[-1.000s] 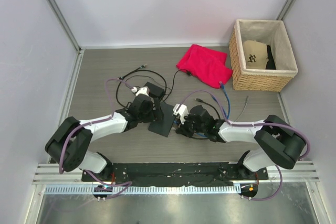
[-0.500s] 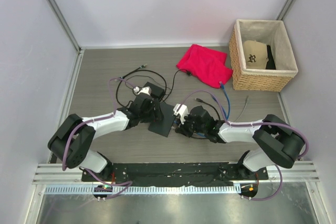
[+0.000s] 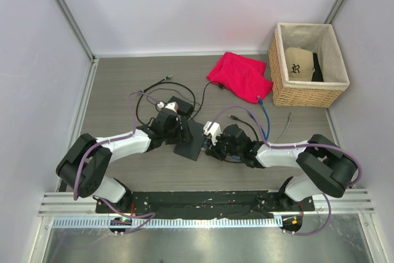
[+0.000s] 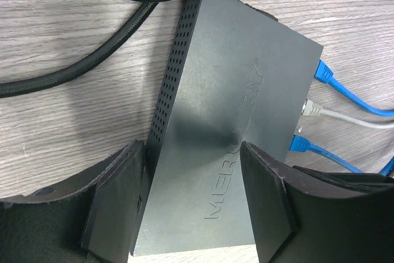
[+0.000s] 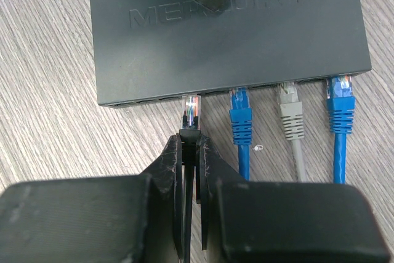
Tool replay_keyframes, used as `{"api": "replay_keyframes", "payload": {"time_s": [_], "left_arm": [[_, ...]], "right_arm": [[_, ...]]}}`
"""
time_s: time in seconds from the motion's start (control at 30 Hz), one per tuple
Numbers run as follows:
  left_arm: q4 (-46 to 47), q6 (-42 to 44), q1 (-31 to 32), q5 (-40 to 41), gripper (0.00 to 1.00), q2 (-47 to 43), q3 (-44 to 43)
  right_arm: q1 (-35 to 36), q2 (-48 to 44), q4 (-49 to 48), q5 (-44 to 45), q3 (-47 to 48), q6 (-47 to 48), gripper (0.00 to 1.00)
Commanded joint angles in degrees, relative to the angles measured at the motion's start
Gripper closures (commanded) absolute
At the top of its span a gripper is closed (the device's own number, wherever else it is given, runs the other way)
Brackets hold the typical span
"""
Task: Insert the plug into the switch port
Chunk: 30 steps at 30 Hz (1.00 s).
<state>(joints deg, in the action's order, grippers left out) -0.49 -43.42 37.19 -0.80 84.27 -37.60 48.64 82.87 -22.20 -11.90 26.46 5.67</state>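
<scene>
The switch (image 3: 192,138) is a flat dark grey box (image 4: 215,90) lying between my two arms. My left gripper (image 4: 192,152) is closing on it: one finger (image 4: 120,195) presses the perforated side and the other finger (image 4: 271,201) bears on the top face near the lettering. The port edge (image 5: 154,98) faces my right gripper (image 5: 192,138), which is shut on the black boot of the plug (image 5: 192,112). The plug's clear tip sits at the mouth of a port left of three occupied ones. How deep it sits is not visible.
Two blue cables (image 5: 241,115) (image 5: 340,106) and a grey cable (image 5: 290,112) are plugged into the switch. Black cords (image 4: 92,66) loop behind it near a power brick (image 3: 182,105). A red cloth (image 3: 241,76) and a wicker basket (image 3: 308,95) stand at the back right.
My left gripper has shifted slightly right onto the switch and its jaws have narrowed against it. The right gripper with the plug has barely moved.
</scene>
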Motion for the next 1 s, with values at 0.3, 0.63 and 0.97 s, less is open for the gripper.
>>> {"api": "replay_keyframes", "payload": {"time_s": [0.3, 0.63, 0.97], "left_arm": [[-0.21, -1.76, 0.69, -10.01, 0.35, 2.83, -0.89], [-0.12, -1.76, 1.39, -11.68, 0.39, 3.88, -1.24], [1.98, -5.88, 4.99, -11.68, 0.41, 3.62, -1.15]], "right_arm": [[0.14, 0.98, -5.58, -1.63, 2.54, -1.54, 0.99], [0.22, -0.7, -6.02, -2.34, 6.32, -1.19, 0.99], [0.93, 1.42, -13.21, -0.41, 8.08, -5.49, 0.99]]}}
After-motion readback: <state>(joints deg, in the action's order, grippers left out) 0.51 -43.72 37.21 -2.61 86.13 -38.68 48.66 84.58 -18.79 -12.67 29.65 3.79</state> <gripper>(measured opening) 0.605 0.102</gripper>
